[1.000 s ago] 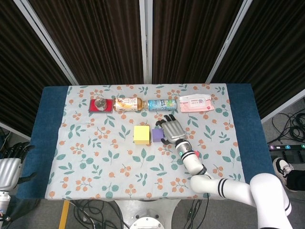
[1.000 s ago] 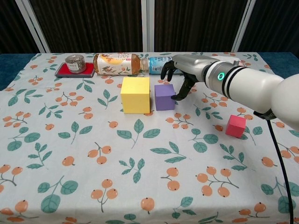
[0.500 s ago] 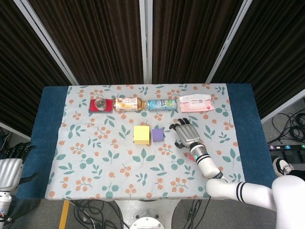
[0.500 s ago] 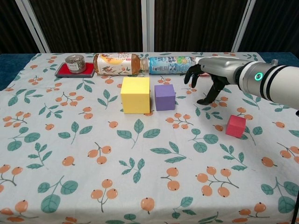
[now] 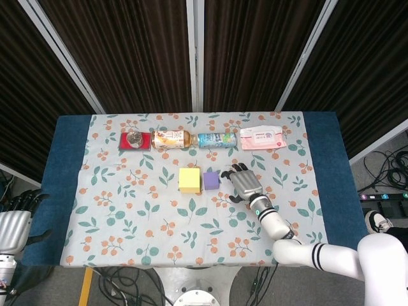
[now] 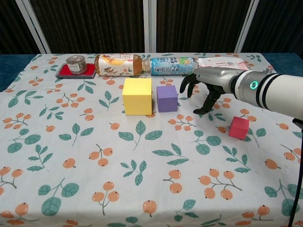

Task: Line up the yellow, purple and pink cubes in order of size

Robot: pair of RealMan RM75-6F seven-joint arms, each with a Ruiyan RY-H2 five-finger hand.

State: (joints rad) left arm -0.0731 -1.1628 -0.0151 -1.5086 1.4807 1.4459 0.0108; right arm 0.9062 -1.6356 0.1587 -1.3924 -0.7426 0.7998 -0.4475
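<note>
Your right hand (image 6: 202,90) has drifted back toward the purple cube (image 6: 166,98) since half a second ago, when it hung further right; a second ago it was right against that cube. Now it sits just beside the cube's right side, not touching it, released with fingers (image 6: 188,86) spread and curved downward, holding nothing. The cubes have not moved.

The yellow cube (image 6: 137,96) and the purple cube stand side by side near the middle of the table (image 5: 70,191), almost touching, yellow on the left. The pink cube (image 6: 238,127) sits alone to the right and nearer to you, well apart from the other two, below your right forearm in the chest view; in the head view the arm hides it.

Your left hand (image 5: 14,223) hangs off the left edge of the table, well away from the cubes; its fingers are extended and apart.

Behind the cubes runs a row along the far side: a small tin (image 6: 76,63) on a red tray (image 6: 63,72), a brown drink bottle (image 6: 118,65) lying down, a blue-labelled bottle (image 6: 173,65) lying down, and a pack of wipes (image 5: 260,138). The blue-labelled bottle lies just behind your right hand.
</note>
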